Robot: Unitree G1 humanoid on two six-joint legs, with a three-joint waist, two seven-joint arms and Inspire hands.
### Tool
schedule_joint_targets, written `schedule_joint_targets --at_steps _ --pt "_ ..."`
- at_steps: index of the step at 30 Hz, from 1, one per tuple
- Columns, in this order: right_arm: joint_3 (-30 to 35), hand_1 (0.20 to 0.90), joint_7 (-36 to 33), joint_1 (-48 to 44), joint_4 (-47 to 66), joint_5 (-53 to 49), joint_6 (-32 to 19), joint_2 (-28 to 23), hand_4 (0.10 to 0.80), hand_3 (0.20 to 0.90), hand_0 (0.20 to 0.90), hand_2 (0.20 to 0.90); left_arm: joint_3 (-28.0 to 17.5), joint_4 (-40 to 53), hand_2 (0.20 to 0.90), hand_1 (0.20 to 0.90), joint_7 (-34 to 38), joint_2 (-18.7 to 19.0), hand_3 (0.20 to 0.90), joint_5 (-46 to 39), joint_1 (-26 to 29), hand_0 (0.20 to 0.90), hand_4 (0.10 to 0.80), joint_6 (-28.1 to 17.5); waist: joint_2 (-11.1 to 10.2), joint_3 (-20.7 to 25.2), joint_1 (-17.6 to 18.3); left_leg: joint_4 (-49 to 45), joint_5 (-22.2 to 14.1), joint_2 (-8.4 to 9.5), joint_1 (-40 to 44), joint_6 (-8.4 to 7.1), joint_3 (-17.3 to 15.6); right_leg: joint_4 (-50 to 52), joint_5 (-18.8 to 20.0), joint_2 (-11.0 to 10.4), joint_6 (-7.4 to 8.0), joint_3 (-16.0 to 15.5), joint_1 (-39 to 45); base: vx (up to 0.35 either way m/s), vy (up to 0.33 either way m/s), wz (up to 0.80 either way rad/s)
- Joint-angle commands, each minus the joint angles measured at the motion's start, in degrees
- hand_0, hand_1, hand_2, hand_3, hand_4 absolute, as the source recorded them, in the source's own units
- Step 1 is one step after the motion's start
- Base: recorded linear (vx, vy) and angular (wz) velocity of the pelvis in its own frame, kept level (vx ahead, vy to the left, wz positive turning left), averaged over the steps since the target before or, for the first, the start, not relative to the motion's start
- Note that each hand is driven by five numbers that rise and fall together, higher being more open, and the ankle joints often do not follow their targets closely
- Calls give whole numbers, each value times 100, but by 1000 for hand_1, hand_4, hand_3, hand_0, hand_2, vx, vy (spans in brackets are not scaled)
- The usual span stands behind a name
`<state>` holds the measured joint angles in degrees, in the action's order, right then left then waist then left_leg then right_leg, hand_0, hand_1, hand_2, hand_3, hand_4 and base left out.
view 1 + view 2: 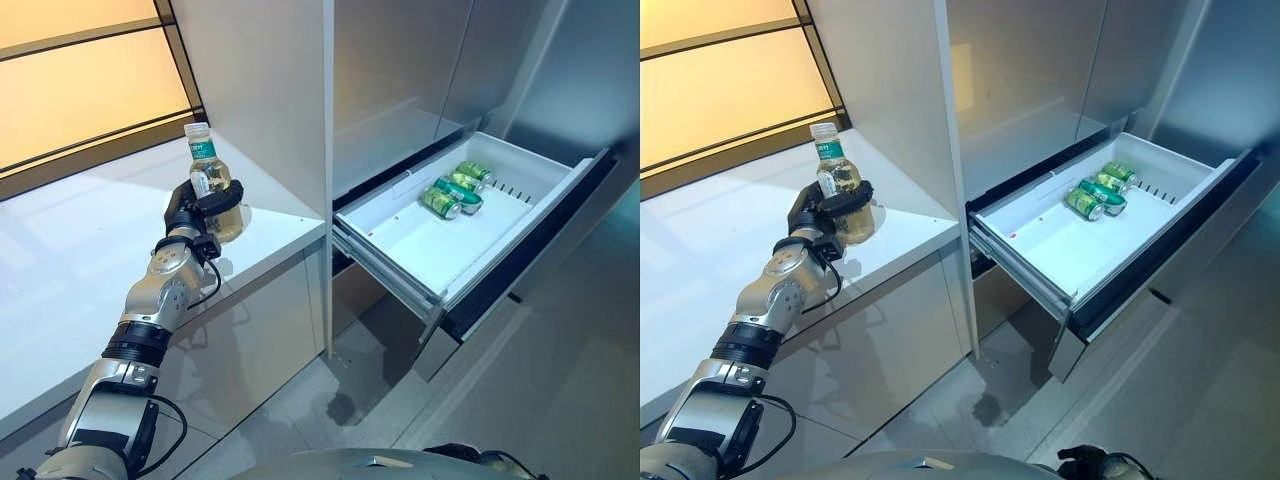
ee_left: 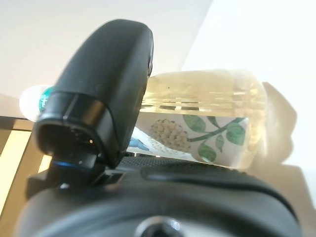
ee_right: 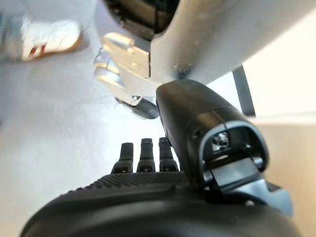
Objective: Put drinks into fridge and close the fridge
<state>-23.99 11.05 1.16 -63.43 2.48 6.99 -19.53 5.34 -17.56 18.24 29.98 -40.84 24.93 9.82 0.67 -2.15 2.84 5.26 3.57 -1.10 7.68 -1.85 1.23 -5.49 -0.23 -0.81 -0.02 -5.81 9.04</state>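
From the left eye view, the left hand point(image 1: 205, 205) has its fingers curled round a clear plastic bottle of pale yellow drink point(image 1: 213, 180), upright on the far right part of the white counter point(image 1: 70, 260), close to the tall white cabinet side panel point(image 1: 265, 100). To the right, the white fridge drawer point(image 1: 440, 250) stands pulled out with three green cans point(image 1: 455, 188) lying at its far end.

The right eye view shows the same layout; the near part of the drawer floor is bare, with room for the bottle.

In the left wrist view the thumb point(image 2: 106, 89) presses the bottle's flower-printed label, so the grip looks set.

In the right wrist view the right hand point(image 3: 163, 192) hangs idle by the floor, fingers straight and holding nothing.

I judge the pick-up is in hand; next comes lifting the bottle clear, swinging it right round the panel's near edge, and lowering it over the drawer's near rim.
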Motion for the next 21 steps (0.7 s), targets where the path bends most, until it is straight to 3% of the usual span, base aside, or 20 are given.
schedule_joint_targets --at_steps 1,8,11,18,19,20,21 --pt "-442 900 489 -262 414 302 -478 184 800 900 900 900 -80 1172 300 300 -201 446 200 249 1315 300 100 -1182 -47 181 -144 -26 -584 315 56 153 155 164 -79 -101 395 15 -76 -30 -2 10" --pt "-968 900 701 -543 1478 737 -425 34 800 900 900 900 80 1803 300 300 -306 503 200 159 1207 300 100 -1400 -73 169 -306 -26 -534 334 -13 139 265 154 -66 -136 395 -95 -88 -20 0 5" --pt "-1133 900 651 -658 2056 802 -165 -9 800 900 900 900 165 2147 300 300 -283 498 200 93 1181 300 100 -1527 -87 146 -363 -26 -520 354 -34 142 323 160 -74 -151 386 -144 -88 -25 6 6" --pt "-1305 900 645 -1029 3143 441 -210 -44 800 900 900 900 379 2655 300 300 -359 424 200 38 1212 300 100 -1859 -113 94 -433 -26 -511 388 -35 153 418 154 -57 -177 385 -202 -62 -28 9 7" --pt "-1310 900 609 -1059 3243 472 -344 -44 800 900 900 900 400 2686 300 300 -360 417 200 50 1209 300 100 -1904 -114 90 -435 -26 -510 388 -34 152 423 151 -53 -179 385 -207 -58 -43 26 5" --pt "-1245 900 495 -871 2950 432 -1059 -113 800 900 900 900 283 2625 300 300 -670 417 200 -79 1029 300 100 -2152 -71 83 -453 -26 -494 391 -66 173 437 161 -34 -158 390 -188 -82 -40 27 4" --pt "-1237 900 457 -848 2851 435 -1193 -90 800 900 900 900 277 2624 300 300 -714 412 200 -106 1001 300 100 -2190 -63 90 -457 -26 -493 393 -73 177 436 161 -32 -159 396 -189 -90 -49 50 3"
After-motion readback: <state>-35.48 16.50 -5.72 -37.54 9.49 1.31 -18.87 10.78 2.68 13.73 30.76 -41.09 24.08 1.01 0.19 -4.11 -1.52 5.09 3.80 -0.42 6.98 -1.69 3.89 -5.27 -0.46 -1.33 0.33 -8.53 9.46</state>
